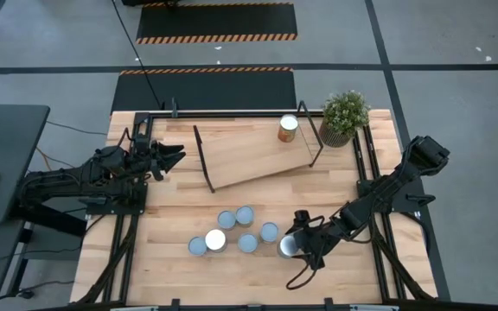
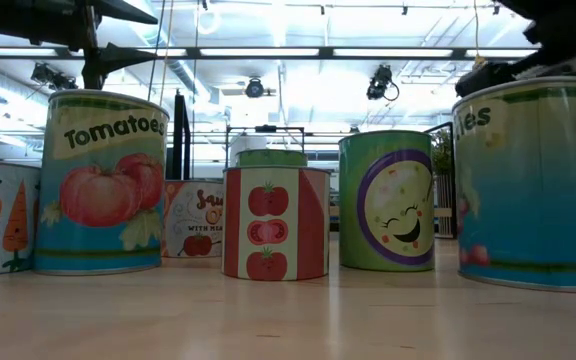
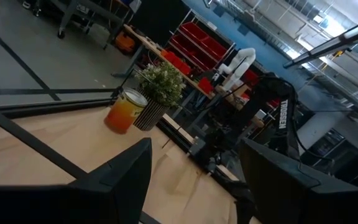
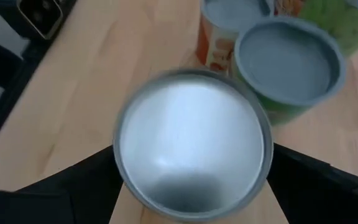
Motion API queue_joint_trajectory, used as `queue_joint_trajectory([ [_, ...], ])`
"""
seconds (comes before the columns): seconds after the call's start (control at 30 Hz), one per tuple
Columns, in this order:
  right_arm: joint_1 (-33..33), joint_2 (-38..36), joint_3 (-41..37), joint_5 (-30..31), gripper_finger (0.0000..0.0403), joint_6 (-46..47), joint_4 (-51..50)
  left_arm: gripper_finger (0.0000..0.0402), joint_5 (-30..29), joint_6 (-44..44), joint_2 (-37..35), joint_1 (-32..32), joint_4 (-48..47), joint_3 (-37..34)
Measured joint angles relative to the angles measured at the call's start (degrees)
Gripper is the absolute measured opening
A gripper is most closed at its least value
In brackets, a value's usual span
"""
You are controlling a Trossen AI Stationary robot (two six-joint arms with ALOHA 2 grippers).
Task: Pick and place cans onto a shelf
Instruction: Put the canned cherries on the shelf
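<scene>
A: Why is the right end effector (image 1: 294, 247) sitting at lower right of the high view?
B: Its fingers are straddling a shiny-topped can (image 4: 193, 144), apart, not yet clamping, readying a lift.
A: And the shelf (image 1: 253, 149)?
B: Upper centre, carrying one can (image 1: 288, 128) already. The left end effector (image 1: 169, 160) is waiting, fingers apart.

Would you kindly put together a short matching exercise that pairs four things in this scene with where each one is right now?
Things:
1. orange can
2. potted plant
3. left gripper
4. right gripper

Places:
A. around a shiny-topped can at the right end of the cluster of cans
B. on the shelf, near its right end
C. hovering off the shelf's left end, holding nothing
D. at the table's far right corner, just beyond the shelf's frame

Pairs: 1-B, 2-D, 3-C, 4-A
</scene>
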Motion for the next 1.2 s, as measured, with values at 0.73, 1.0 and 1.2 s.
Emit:
queue_joint_trajectory([
  [0.73, -2.3, -1.2, 0.9, 3.3, 0.0313, 10.0, 0.2, 0.0247, 1.6, -2.0, 0.0, 0.0, 0.0, 0.0],
  [1.0, -9.6, -5.8, 11.5, 12.4, 0.0319, 8.4, -24.5, 0.0247, 1.6, -1.5, 0.0, 0.0, 0.0, 0.0],
  [1.2, -20.4, -3.0, 13.3, 18.7, 0.0319, 9.4, -23.8, 0.0247, 1.5, 0.5, 0.0, 0.0, 0.0, 0.0],
])
